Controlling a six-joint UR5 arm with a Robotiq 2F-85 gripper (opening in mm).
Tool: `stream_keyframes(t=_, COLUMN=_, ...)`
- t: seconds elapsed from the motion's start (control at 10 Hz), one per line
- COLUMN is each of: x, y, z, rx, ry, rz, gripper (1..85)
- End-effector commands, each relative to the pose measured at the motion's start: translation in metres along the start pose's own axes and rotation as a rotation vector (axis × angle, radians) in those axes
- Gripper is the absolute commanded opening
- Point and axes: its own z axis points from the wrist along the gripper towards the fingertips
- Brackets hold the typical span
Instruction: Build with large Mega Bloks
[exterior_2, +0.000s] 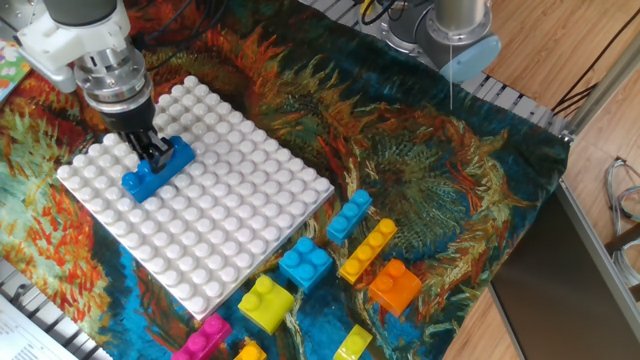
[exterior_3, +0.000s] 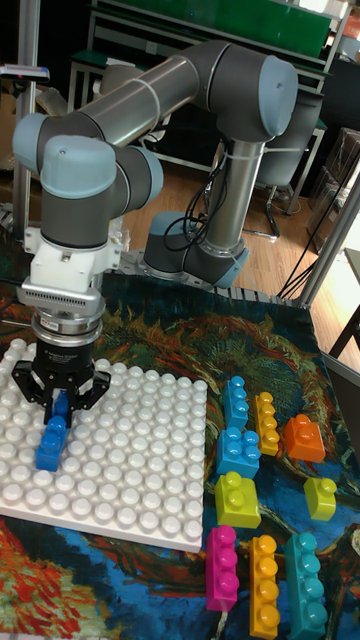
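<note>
A dark blue Mega Blok (exterior_2: 160, 166) (exterior_3: 50, 440) sits on the left part of the white studded baseplate (exterior_2: 230, 205) (exterior_3: 140, 455). My gripper (exterior_2: 152, 147) (exterior_3: 61, 400) stands straight above it, with its black fingers shut on the brick's middle. Loose bricks lie on the cloth right of the plate: a long light blue one (exterior_2: 349, 214) (exterior_3: 236, 398), a square light blue one (exterior_2: 305, 263), a long orange-yellow one (exterior_2: 367, 249) (exterior_3: 265, 420), an orange one (exterior_2: 395, 285) (exterior_3: 303, 437), a yellow one (exterior_2: 265, 301) (exterior_3: 236, 498) and a pink one (exterior_2: 203, 338) (exterior_3: 221, 565).
A patterned cloth covers the table. The arm's base (exterior_2: 450, 35) stands at the back right. More bricks lie at the near edge: a small yellow one (exterior_3: 320, 497), an orange one (exterior_3: 263, 583) and a teal one (exterior_3: 305, 583). The wooden floor runs along the right.
</note>
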Motion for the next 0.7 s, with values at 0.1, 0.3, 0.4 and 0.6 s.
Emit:
stream_keyframes(t=0.1, x=-0.0017, y=0.0046, z=0.0015, rx=0.001, ry=-0.003, rz=-0.008, gripper=1.3)
stream_keyframes(t=0.3, x=-0.0017, y=0.0044, z=0.0007, rx=-0.003, ry=-0.003, rz=-0.013, gripper=1.3)
stream_keyframes(t=0.4, x=-0.0019, y=0.0046, z=0.0009, rx=-0.004, ry=-0.003, rz=-0.015, gripper=1.3)
stream_keyframes(t=0.6, x=-0.0036, y=0.0053, z=0.0023, rx=-0.009, ry=-0.007, rz=-0.018, gripper=1.3)
